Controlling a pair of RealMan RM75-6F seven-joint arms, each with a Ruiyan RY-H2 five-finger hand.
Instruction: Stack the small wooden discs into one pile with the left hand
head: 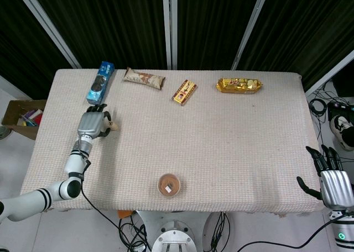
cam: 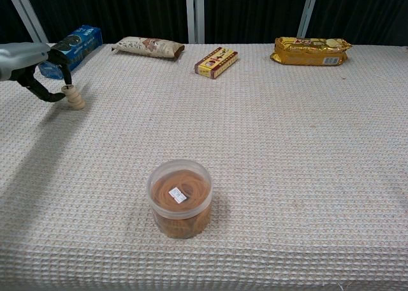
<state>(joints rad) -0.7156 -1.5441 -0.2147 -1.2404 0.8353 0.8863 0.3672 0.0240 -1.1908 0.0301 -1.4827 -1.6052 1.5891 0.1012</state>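
Observation:
A short pile of small wooden discs stands near the table's left edge, leaning slightly; in the head view the pile shows just right of my left hand. My left hand reaches in from the left, and it pinches the upper part of the pile between a fingertip on top and the thumb at its left side. Off the table's front right corner my right hand hangs with fingers spread, holding nothing. The chest view does not show it.
A clear tub of rubber bands stands front centre. Along the back edge lie a blue biscuit box, a beige snack packet, a small red-yellow box and a gold packet. A cardboard box sits on the floor left.

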